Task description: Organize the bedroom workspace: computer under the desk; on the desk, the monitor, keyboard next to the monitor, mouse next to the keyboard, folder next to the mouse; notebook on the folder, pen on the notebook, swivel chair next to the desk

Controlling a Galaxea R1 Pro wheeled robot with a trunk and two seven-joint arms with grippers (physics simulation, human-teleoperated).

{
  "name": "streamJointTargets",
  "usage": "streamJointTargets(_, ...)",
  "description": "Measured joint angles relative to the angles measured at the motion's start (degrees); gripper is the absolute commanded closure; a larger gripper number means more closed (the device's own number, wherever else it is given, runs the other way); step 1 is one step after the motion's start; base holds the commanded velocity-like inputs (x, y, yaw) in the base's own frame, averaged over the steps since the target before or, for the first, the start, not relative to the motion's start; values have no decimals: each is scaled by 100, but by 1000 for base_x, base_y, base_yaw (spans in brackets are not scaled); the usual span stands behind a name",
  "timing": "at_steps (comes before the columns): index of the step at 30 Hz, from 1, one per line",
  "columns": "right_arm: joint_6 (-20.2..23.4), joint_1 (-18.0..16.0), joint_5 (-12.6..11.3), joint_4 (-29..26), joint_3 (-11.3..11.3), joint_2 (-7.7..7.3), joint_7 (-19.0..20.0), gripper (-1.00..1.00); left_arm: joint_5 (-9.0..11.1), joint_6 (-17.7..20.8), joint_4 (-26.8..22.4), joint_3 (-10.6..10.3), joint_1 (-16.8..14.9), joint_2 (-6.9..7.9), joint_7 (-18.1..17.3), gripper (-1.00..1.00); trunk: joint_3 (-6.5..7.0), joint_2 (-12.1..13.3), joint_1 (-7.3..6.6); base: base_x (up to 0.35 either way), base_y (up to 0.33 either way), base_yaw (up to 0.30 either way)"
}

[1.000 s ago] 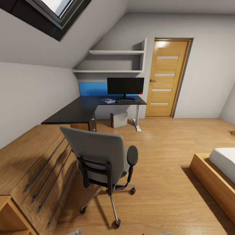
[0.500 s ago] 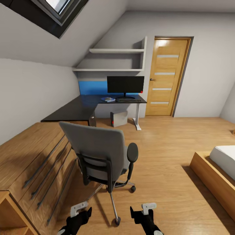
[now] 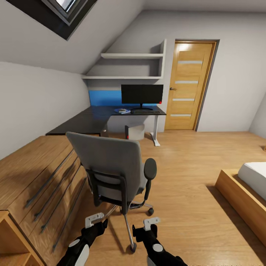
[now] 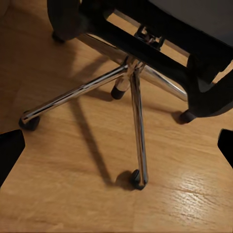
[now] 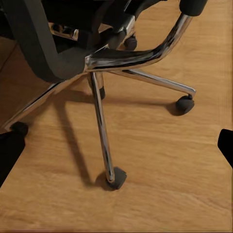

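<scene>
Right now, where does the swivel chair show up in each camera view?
Head view: chair at centre-left, backrest toward the camera.
Left wrist view: its chrome base and casters on the floor.
Right wrist view: base legs and armrest support.
Shared landmark: the nearest caster.

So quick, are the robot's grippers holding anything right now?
Left gripper: open, holding nothing.
Right gripper: open, holding nothing.
</scene>
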Motion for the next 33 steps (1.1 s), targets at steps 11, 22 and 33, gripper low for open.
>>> streamJointTargets(11, 210, -31, 87, -729, 2, 45, -206, -100, -19, -24, 3, 17, -25, 16, -6, -100, -198, -441, 242, 0, 0, 0)
streamJointTargets(22, -270, -33, 109, -840, 0, 42, -372, -100, -29, -91, 11, 15, -27, 17, -6, -100, -395, -882, 483, 0, 0, 0)
streamJointTargets(33, -435, -33, 423, -836, 17, 38, -563, -100, -23, -452, 134, 16, -27, 17, 5, -100, -593, -1324, 725, 0, 0, 0)
